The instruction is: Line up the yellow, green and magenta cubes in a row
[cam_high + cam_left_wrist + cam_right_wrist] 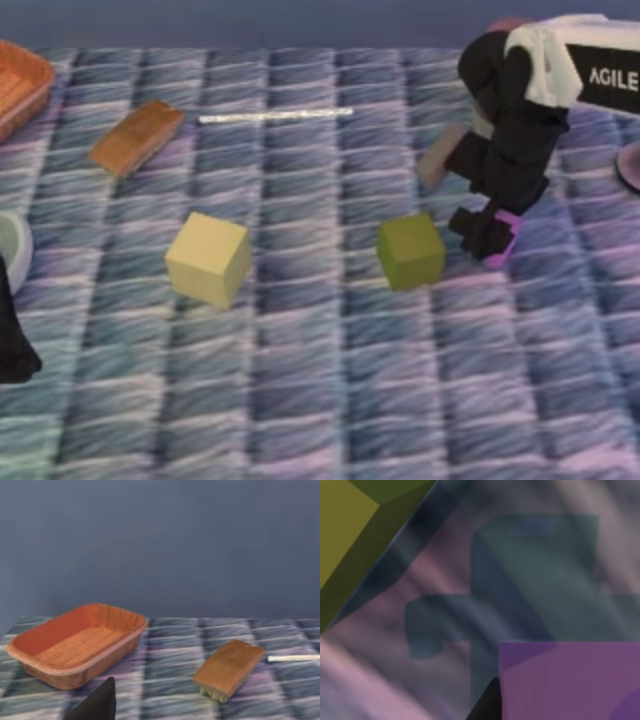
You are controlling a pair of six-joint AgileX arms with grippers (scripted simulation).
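Observation:
The pale yellow cube (pixel 207 258) sits left of centre on the cloth. Right of centre stands the olive-green cube (pixel 411 250), whose corner also shows in the right wrist view (pixel 345 540). Just to its right, my right gripper (pixel 487 232) is shut on the small magenta cube (pixel 507 238). In the right wrist view one dark fingertip (pixel 489 705) presses against the magenta cube (pixel 570 680), and a shadow falls on the cloth below. My left gripper (pixel 12 345) is parked at the table's left edge, open and holding nothing.
An orange-brown brush block (pixel 137 136) lies at the back left, with a woven basket (pixel 20 85) in the far left corner. A thin white stick (pixel 275 116) lies at the back centre. A pale bowl (pixel 12 245) sits at the left edge.

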